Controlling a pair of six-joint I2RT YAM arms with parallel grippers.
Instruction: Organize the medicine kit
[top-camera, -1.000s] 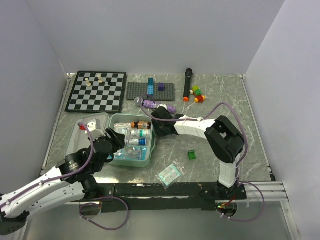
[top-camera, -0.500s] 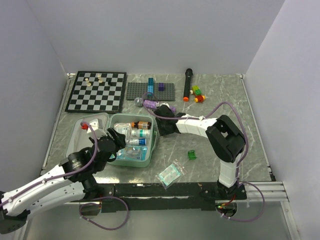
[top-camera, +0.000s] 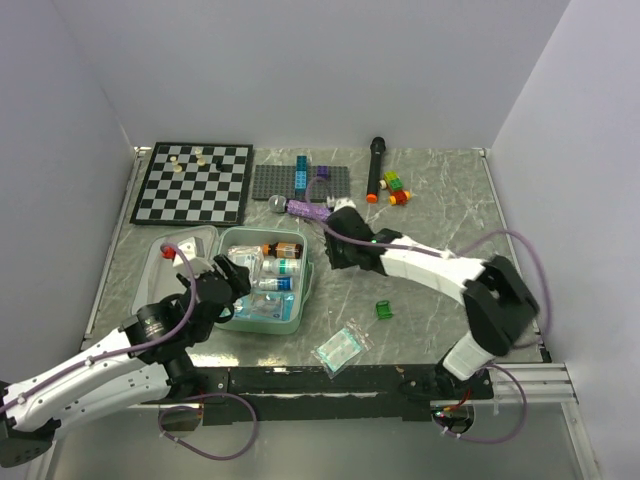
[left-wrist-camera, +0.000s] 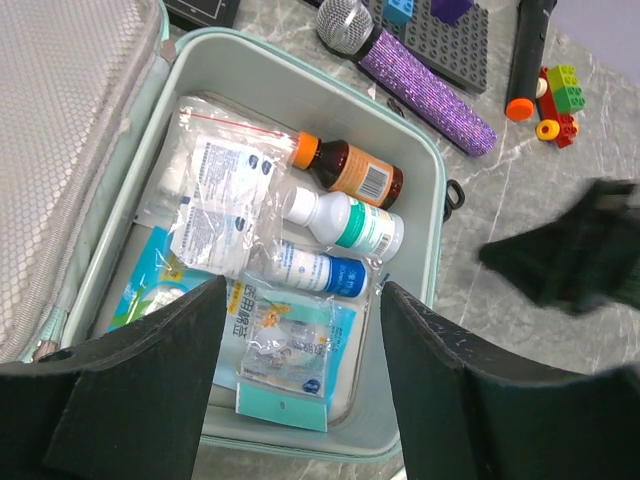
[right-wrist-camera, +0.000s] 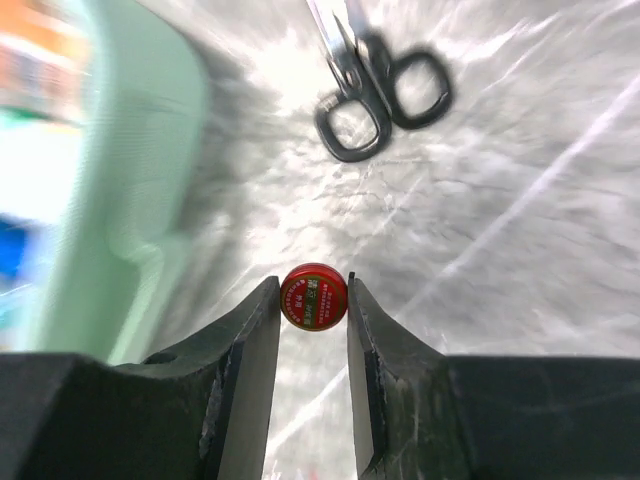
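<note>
The mint-green medicine kit (top-camera: 302, 290) lies open at the left-centre, its mesh-lined lid half (left-wrist-camera: 70, 150) flat beside the tray half (left-wrist-camera: 425, 215). The tray holds a brown bottle (left-wrist-camera: 350, 172), a white bottle (left-wrist-camera: 345, 220), a blue-capped bottle (left-wrist-camera: 320, 270), sachets (left-wrist-camera: 215, 200) and a teal packet (left-wrist-camera: 285, 360). My left gripper (left-wrist-camera: 302, 300) hangs open above the tray's near edge, holding nothing. My right gripper (right-wrist-camera: 313, 300) is shut on a small round red tin (right-wrist-camera: 314, 297), just right of the kit's wall (right-wrist-camera: 150, 150). Scissors (right-wrist-camera: 385, 100) lie on the table beyond the tin.
A chessboard (top-camera: 193, 183) and a grey studded plate (top-camera: 300, 183) sit at the back. A purple glitter microphone (top-camera: 305, 208) lies behind the kit. A black microphone (top-camera: 375, 168) and coloured bricks (top-camera: 396, 188) are back right. A green block (top-camera: 383, 310) and a clear packet (top-camera: 342, 349) lie near the front.
My right gripper has drawn back from the kit's right edge and closed on the red tin, its elbow swinging out to the right. The left arm has barely moved.
</note>
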